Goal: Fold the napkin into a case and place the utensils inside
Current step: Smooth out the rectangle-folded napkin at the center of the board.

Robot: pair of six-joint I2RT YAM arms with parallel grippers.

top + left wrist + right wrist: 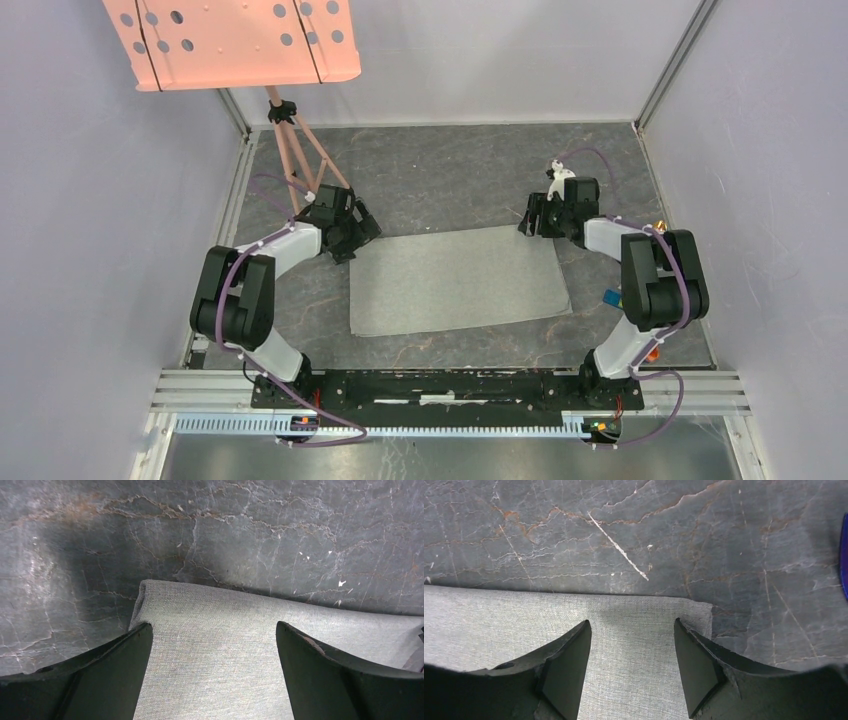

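Note:
The light grey napkin [460, 280] lies flat and folded in half on the dark marbled table. My left gripper [362, 238] is open, low over the napkin's far left corner; in the left wrist view its gripper [213, 625] straddles the cloth [210, 605] near its rounded corner. My right gripper [528, 222] is open at the far right corner; in the right wrist view its gripper [631, 622] stands over the cloth [499, 620] just inside its far edge. Neither holds anything. The fork and the spoon are not in view. No case has been formed.
A salmon-pink perforated panel [230, 40] on a tripod [300, 150] stands at the back left. A blue block [610, 297] lies by the right arm. Grey walls close in both sides.

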